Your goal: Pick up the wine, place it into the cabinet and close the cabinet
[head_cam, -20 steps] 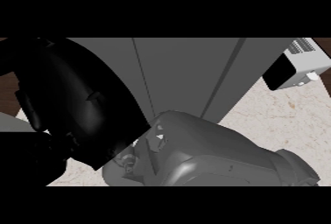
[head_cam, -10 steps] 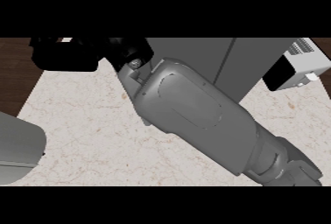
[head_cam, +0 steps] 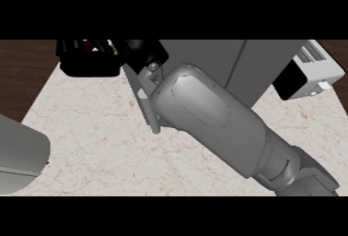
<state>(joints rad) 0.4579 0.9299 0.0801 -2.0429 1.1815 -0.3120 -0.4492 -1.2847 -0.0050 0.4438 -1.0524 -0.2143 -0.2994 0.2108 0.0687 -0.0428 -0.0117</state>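
We see the right forearm [head_cam: 211, 124] crossing the desk [head_cam: 88, 138] from the near right corner to the far edge. There its robot hand [head_cam: 141, 50] shows as a black mass against the left side of the grey cabinet [head_cam: 204, 55]. The wrist hides most of that robot hand, so we cannot tell how far open it is or whether it has hold of anything.

A thin grey panel [head_cam: 148, 108], which we take for the cabinet door seen edge-on, juts from the cabinet toward the middle of the desk, right beside the forearm. The left part of the robot hand, at the far edge, shows as a dark boxy shape [head_cam: 88, 64].

The wine does not show plainly. A small reddish-purple fleck [head_cam: 88, 44] at the top of that dark shape may be the bottle, but it is too small to tell. We see no bottle on the visible part of the desk.

The left forearm [head_cam: 20, 156] shows at the near left corner, its robot hand out of view. A white appliance [head_cam: 309, 69] sits at the far right corner, beside the cabinet.

We judge the pick-up done and the placing done or nearly so. If the panel is the door, it stands open, so closing the cabinet is left to do.
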